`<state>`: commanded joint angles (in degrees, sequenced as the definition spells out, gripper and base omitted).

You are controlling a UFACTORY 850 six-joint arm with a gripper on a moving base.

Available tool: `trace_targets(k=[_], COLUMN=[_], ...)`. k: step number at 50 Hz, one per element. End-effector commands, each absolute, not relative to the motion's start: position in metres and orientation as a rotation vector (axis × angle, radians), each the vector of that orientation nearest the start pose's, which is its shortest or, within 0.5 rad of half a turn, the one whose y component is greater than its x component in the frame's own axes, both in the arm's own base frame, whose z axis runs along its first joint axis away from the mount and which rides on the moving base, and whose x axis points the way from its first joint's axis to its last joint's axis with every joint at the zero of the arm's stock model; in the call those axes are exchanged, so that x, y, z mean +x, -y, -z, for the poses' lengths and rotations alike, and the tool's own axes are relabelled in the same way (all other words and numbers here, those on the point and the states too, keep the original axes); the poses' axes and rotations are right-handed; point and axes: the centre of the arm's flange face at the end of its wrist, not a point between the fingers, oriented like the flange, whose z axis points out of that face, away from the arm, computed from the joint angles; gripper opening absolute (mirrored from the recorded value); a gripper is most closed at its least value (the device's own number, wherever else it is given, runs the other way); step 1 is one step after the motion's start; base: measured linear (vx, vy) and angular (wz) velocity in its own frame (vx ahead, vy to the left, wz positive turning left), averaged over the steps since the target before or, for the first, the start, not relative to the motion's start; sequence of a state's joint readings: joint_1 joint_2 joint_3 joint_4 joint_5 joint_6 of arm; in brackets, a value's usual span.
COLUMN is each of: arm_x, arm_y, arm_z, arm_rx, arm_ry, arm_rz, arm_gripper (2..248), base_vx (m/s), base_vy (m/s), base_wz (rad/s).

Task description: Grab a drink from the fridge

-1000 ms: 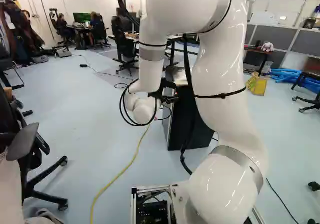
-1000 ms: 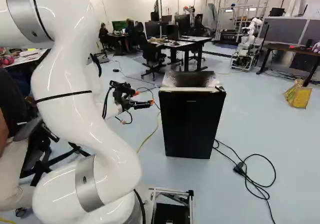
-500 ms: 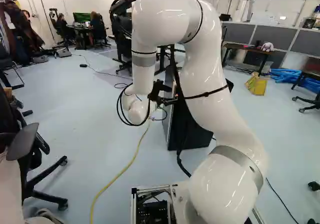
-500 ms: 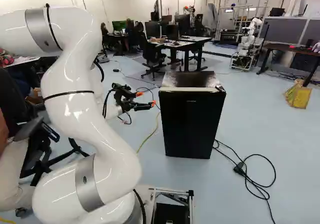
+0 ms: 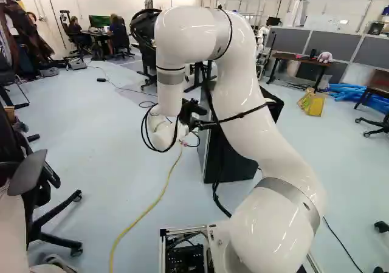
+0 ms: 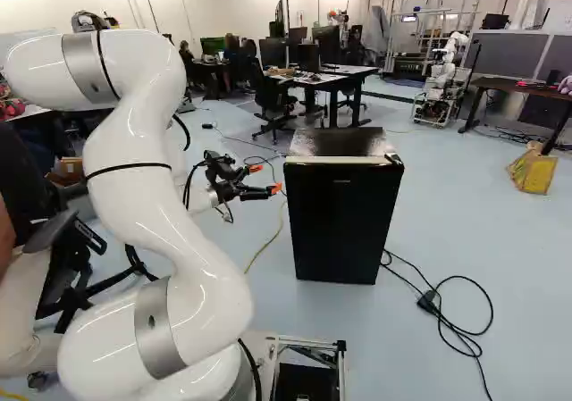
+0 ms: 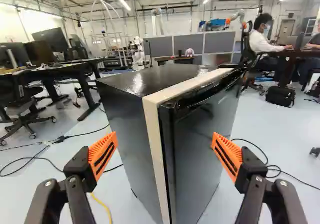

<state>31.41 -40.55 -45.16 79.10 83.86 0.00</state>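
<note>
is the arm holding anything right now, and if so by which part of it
Nothing is held: the orange-padded fingers stand wide apart with only air between them, and the black fridge is ahead, its door closed.

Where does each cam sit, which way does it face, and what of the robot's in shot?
Left base view: on the base, behind the arm, to its left; looks ahead, slightly down. Arm right of middle, partly covering the fridge.
Right base view: behind the arm, to its right; also ahead and down. Arm left of middle, gripper short of the fridge.
Wrist view: on the wrist, along the open gripper toward the fridge; both fingers visible.
Shared: all three show the fridge.
</note>
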Motion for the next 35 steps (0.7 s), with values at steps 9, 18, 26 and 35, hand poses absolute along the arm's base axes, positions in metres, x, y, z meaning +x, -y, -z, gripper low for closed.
trace_targets(k=[9, 18, 26, 35], arm_x=[0.4336, 0.4346, 0.4371, 0.4410], arm_y=[-0.1614, -0.1614, -0.1615, -0.1603], arm_z=[-0.2395, -0.2395, -0.2394, -0.2393], arm_rx=[-2.492, -2.490, -2.485, -2.478], arm_ry=[-1.234, -1.239, -1.246, -1.259], arm_rz=[2.359, 2.360, 2.360, 2.362], arm_gripper=[247, 247, 247, 247], base_vx=[0.000, 0.000, 0.000, 0.000], base_vy=[0.000, 0.000, 0.000, 0.000], base_wz=[0.000, 0.000, 0.000, 0.000])
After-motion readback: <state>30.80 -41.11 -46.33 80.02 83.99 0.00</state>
